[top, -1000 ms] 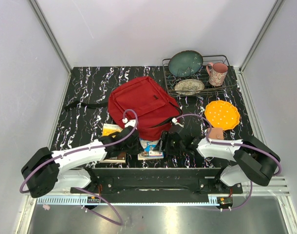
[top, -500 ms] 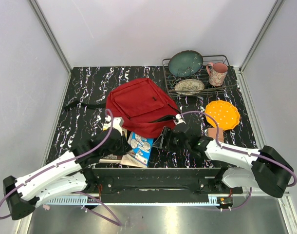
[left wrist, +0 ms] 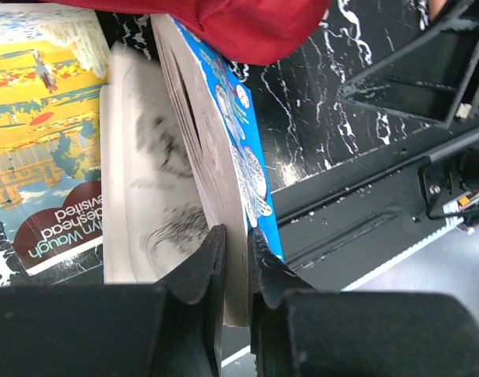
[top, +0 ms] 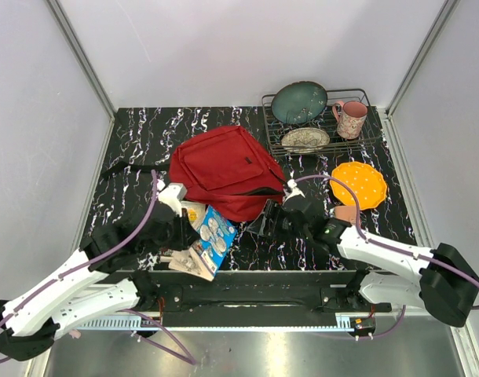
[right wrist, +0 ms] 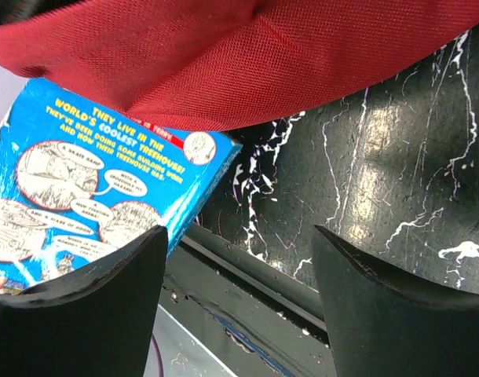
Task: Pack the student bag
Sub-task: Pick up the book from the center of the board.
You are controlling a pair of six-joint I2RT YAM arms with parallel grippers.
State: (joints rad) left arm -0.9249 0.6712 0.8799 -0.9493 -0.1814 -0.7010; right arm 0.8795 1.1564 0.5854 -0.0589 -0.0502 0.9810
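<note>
The student bag (top: 224, 166), a red fabric backpack, lies mid-table, and its lower edge shows in both wrist views (left wrist: 239, 23) (right wrist: 263, 63). My left gripper (top: 194, 239) (left wrist: 235, 239) is shut on a blue illustrated book (top: 213, 236) (left wrist: 241, 153). It pinches the cover and some pages near the bottom edge, and the book stands tilted on edge just in front of the bag. My right gripper (top: 261, 225) (right wrist: 238, 236) is open with nothing between its fingers. It hovers at the bag's near edge, right of the book (right wrist: 90, 177).
A yellow-covered book (left wrist: 35, 118) and another book (top: 184, 261) lie under and beside the held one. A wire dish rack (top: 365, 133) at the back right holds a teal bowl (top: 299, 102), a patterned plate (top: 305, 140) and a pink mug (top: 351, 119). An orange plate (top: 358, 184) lies right of the bag.
My left arm drew back leftward, lifting and tilting the blue book off the stack. My right gripper opened wide and reached forward to the bag's edge.
</note>
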